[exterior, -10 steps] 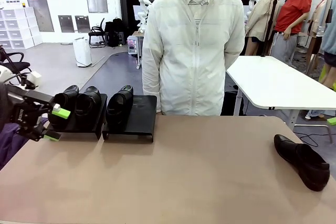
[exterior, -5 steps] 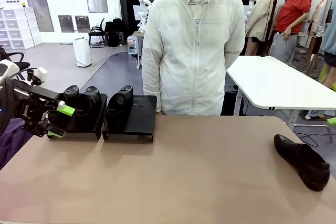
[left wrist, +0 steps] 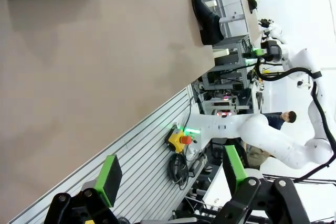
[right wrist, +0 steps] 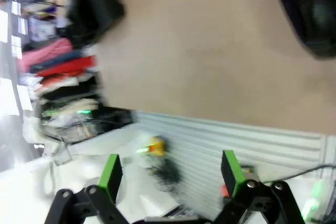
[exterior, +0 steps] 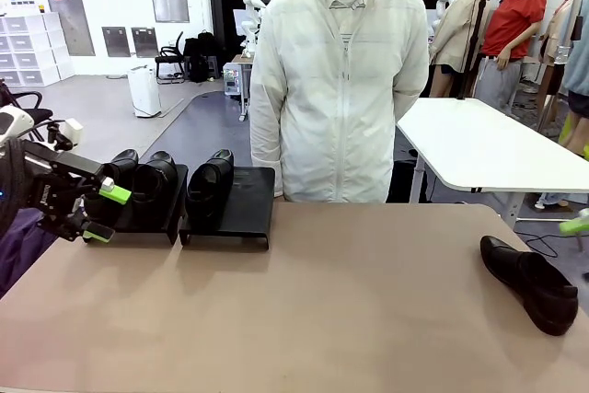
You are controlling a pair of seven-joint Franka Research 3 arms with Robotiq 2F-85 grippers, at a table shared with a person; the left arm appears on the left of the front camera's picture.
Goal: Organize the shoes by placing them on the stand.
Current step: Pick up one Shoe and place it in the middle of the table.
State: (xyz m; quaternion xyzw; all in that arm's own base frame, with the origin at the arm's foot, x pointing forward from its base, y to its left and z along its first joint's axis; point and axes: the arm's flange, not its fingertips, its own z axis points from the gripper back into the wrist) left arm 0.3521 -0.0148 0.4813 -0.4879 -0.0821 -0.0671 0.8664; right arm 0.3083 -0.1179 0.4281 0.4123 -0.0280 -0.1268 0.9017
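Beige tabletop runs from the robot's side to a person in a white jacket standing at the far edge, arms behind the back, with a second white table and a busy workshop beyond. I count four black shoes: three sit on the stand at the far left, two side by side on its left platform and one on the left half of its right platform, leaving the space beside that shoe bare; the fourth shoe lies by itself at the right edge of the table, well apart from the rest. Two grippers are about. The left gripper hangs just beside the stand's left end, its green-padded fingers spread with nothing between them, and it partly covers the outer shoe from where I stand. Its wrist camera looks across bare tabletop to the lone shoe at the table's edge and the other white arm behind it. The right wrist view is blurred; its own gripper stands wide apart and empty over the table edge, a dark shape in the corner that I cannot make out for certain.
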